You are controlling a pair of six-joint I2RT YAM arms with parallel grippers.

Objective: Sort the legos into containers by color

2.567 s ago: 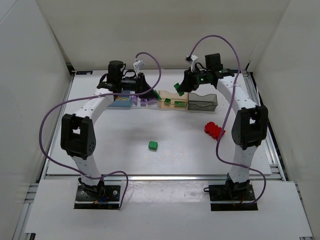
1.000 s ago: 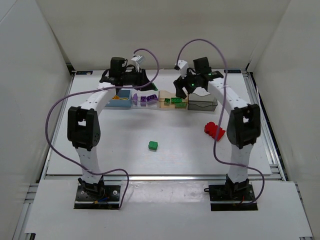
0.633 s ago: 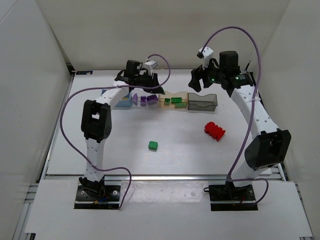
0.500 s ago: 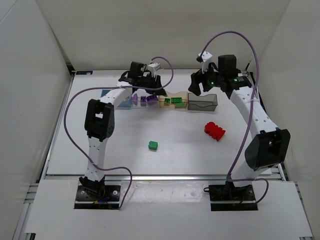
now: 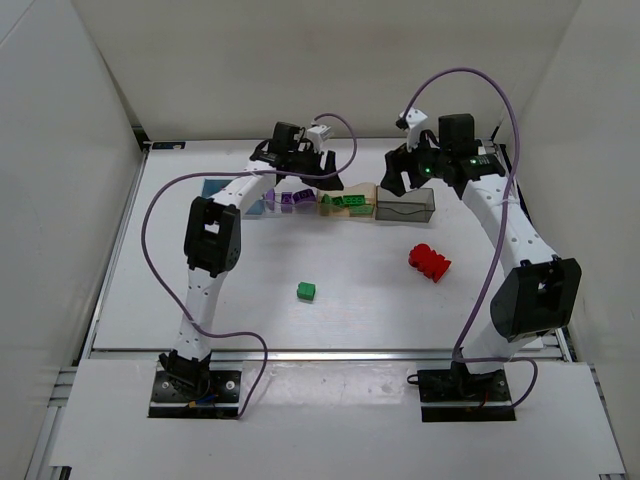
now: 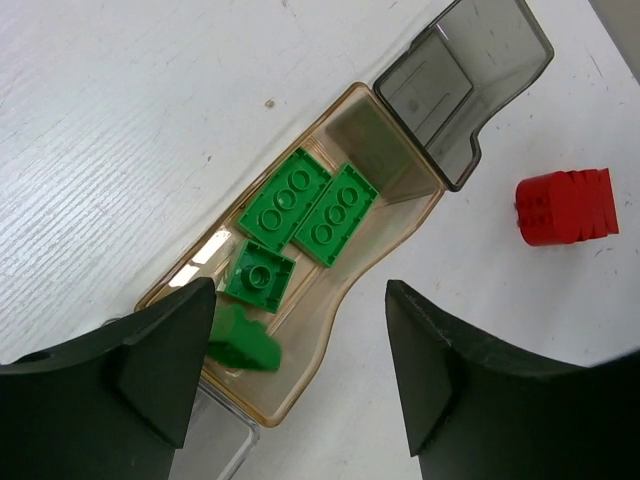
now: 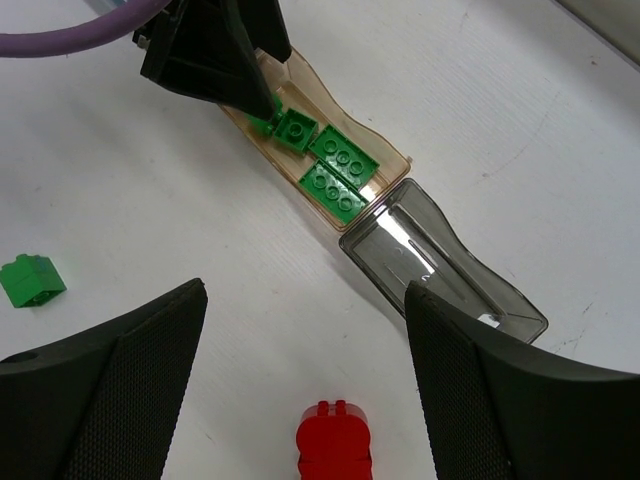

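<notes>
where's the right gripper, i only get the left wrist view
Observer: The right gripper hangs open and empty in the air near the grey box.
Operator: any loose bricks out of my sight
Observer: One green brick lies alone on the table, near the middle.
Operator: what's in the clear box at my bottom edge
Observer: The clear box holds purple bricks.

White arm links (image 5: 505, 218), black joints (image 5: 213, 236) — purple cables (image 5: 462, 69).
</notes>
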